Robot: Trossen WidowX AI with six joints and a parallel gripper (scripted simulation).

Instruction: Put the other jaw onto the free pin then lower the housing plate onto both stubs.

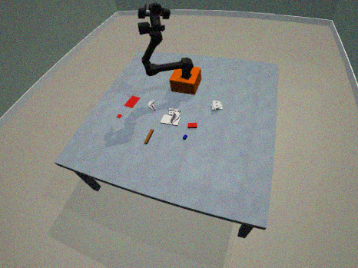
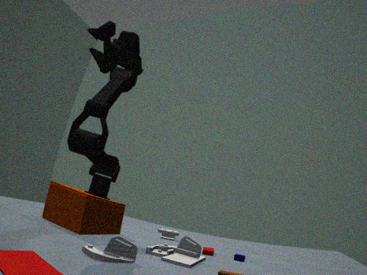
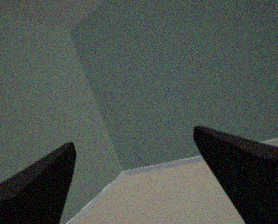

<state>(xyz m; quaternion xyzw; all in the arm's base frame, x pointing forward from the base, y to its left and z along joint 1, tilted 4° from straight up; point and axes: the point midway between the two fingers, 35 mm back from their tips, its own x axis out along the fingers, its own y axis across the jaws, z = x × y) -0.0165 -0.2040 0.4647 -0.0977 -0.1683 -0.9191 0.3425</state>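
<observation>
My gripper is open and empty, raised high above the table and pointing away from the parts. The loose jaw, with a curved arm and a grey upright fin, lies apart on the table. The other jaw is at the white base near the middle of the table. The pins and gear teeth are too small to tell apart. The housing plate, white with dark holes, sits separately to the right in the top view.
The arm stands on an orange block. A red block, a blue piece and a wooden bar lie near the base. A red sheet and a small red square lie left.
</observation>
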